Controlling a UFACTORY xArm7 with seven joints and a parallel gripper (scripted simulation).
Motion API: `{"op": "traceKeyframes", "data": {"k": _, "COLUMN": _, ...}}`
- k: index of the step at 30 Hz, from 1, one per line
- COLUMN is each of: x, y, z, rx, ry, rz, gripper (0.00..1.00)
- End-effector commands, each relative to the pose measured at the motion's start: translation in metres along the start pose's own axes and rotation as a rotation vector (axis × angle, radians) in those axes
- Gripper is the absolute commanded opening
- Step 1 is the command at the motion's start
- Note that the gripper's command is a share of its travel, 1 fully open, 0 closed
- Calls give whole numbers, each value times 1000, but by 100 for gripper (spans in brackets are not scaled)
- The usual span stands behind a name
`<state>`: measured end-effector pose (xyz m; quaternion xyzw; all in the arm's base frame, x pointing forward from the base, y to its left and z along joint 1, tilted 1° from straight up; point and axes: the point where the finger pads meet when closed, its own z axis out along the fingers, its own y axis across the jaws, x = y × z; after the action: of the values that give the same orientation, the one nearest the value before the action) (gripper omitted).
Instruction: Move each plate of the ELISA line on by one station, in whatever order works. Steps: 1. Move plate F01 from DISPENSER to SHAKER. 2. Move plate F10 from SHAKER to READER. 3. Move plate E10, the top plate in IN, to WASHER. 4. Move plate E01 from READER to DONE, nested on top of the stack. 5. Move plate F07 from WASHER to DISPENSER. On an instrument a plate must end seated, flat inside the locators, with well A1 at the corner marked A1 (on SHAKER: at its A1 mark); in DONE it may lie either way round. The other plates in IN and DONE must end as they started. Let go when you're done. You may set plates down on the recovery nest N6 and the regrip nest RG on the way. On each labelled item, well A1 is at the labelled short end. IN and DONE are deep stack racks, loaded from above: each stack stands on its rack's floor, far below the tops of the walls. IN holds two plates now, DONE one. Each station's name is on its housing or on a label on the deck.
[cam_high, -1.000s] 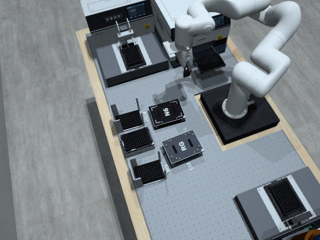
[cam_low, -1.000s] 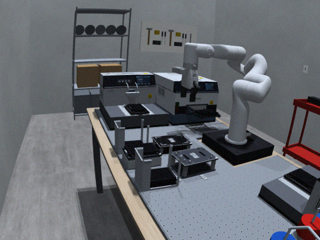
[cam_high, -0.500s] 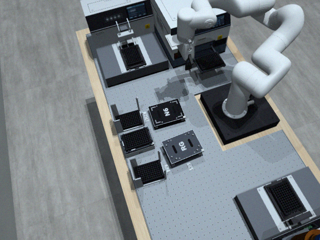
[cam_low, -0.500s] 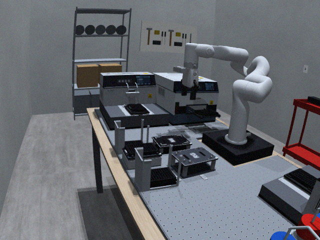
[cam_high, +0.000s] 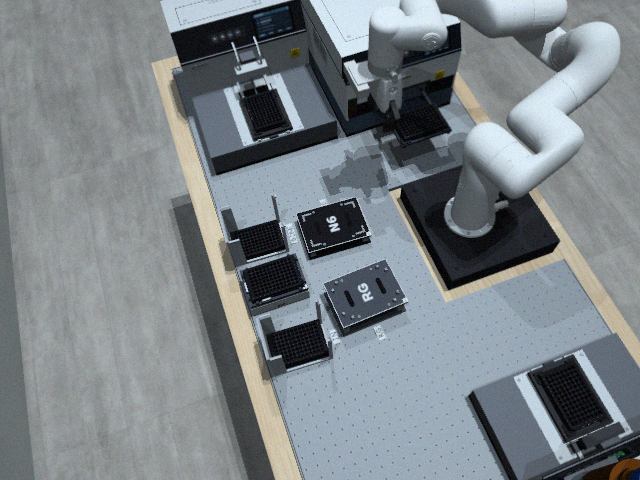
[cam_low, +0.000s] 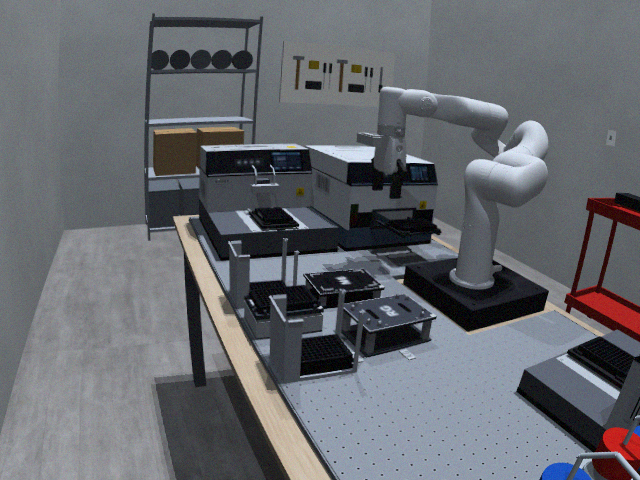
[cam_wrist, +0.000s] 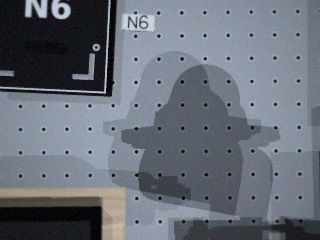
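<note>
My gripper (cam_high: 391, 116) (cam_low: 387, 188) is open and empty. It hangs in the air just left of a black well plate (cam_high: 421, 124) (cam_low: 408, 224) that lies on the pulled-out tray of the back right instrument. Another plate (cam_high: 266, 111) (cam_low: 273, 217) sits on the back left instrument. A third plate (cam_high: 571, 397) sits on the front right instrument. On the left edge, a plate (cam_high: 272, 279) sits on the low station between two racks, one (cam_high: 258, 239) beside N6 and one (cam_high: 298, 343) nearer the front, each showing a plate inside. I cannot read the plate labels. The wrist view shows no fingers.
The black N6 nest (cam_high: 333, 224) (cam_low: 343, 281) (cam_wrist: 50, 60) and the grey RG nest (cam_high: 366, 291) (cam_low: 387, 311) stand mid-deck without plates. The arm's black base (cam_high: 516, 248) sits at the right. A red cart (cam_low: 604, 299) stands beside the table.
</note>
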<state>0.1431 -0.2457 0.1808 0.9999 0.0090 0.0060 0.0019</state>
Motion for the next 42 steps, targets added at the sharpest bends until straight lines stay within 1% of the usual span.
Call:
{"op": "traceKeyframes", "data": {"k": 1, "x": -15, "y": 4, "z": -1, "rx": -3, "ry": 2, "rz": 0, "gripper": 100}}
{"op": "traceKeyframes", "data": {"k": 4, "x": -19, "y": 5, "z": -1, "rx": -3, "ry": 2, "rz": 0, "gripper": 100}}
{"op": "traceKeyframes", "data": {"k": 7, "x": -29, "y": 7, "z": -1, "rx": -3, "ry": 2, "rz": 0, "gripper": 100}}
{"op": "traceKeyframes", "data": {"k": 9, "x": -29, "y": 7, "z": -1, "rx": -3, "ry": 2, "rz": 0, "gripper": 100}}
{"op": "traceKeyframes", "data": {"k": 22, "x": -72, "y": 16, "z": -1, "rx": -3, "ry": 2, "rz": 0, "gripper": 100}}
{"op": "traceKeyframes", "data": {"k": 26, "x": -73, "y": 16, "z": -1, "rx": -3, "ry": 2, "rz": 0, "gripper": 100}}
{"op": "traceKeyframes", "data": {"k": 41, "x": -122, "y": 26, "z": -1, "rx": -3, "ry": 1, "rz": -1, "gripper": 100}}
{"op": "traceKeyframes", "data": {"k": 42, "x": -122, "y": 26, "z": -1, "rx": -3, "ry": 1, "rz": -1, "gripper": 100}}
